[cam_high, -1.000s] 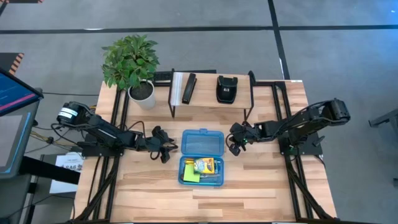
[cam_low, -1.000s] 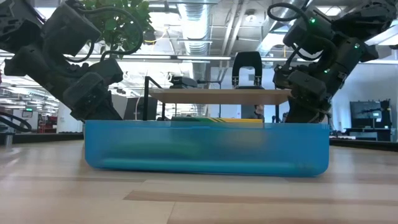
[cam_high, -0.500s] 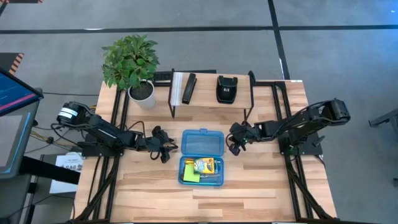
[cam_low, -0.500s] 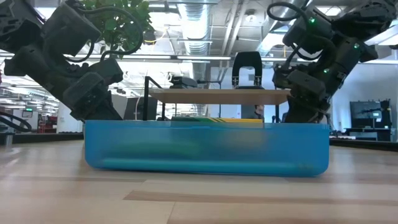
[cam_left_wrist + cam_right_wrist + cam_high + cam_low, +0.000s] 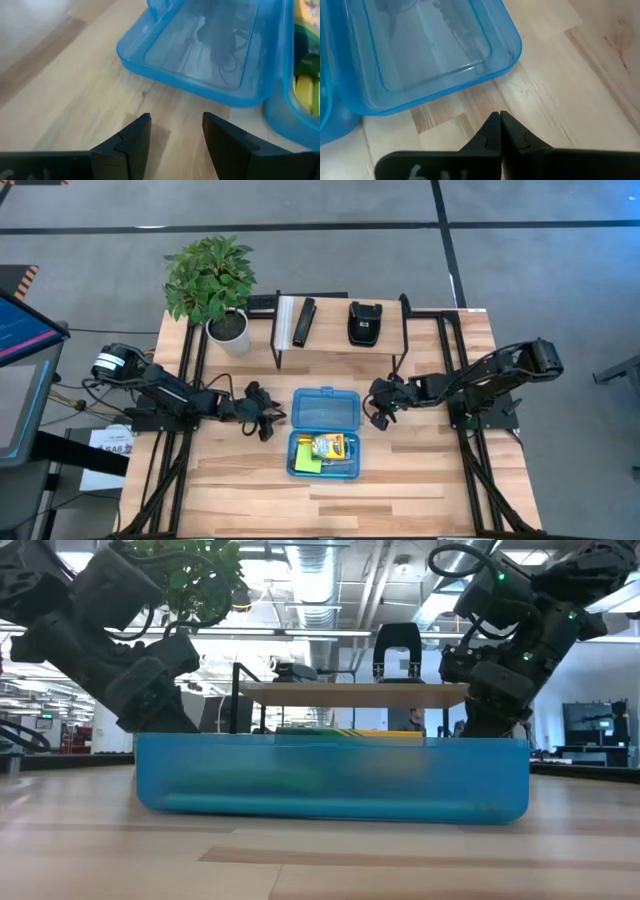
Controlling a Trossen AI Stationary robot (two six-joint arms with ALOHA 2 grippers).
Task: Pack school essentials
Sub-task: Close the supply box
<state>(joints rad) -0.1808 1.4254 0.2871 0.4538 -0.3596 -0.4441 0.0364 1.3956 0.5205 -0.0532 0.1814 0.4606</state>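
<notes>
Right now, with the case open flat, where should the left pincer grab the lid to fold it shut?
Grip the lid at its free long edge, the one toward the shelf, coming from the left pincer's own side. The lid lies flat and empty, hinged to the packed tray, so probably only that raised rim offers a pinch.

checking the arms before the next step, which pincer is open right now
The left pincer is open, a clear gap between its fingers, beside the empty lid of the blue case. The right pincer is shut, fingers touching.
</notes>
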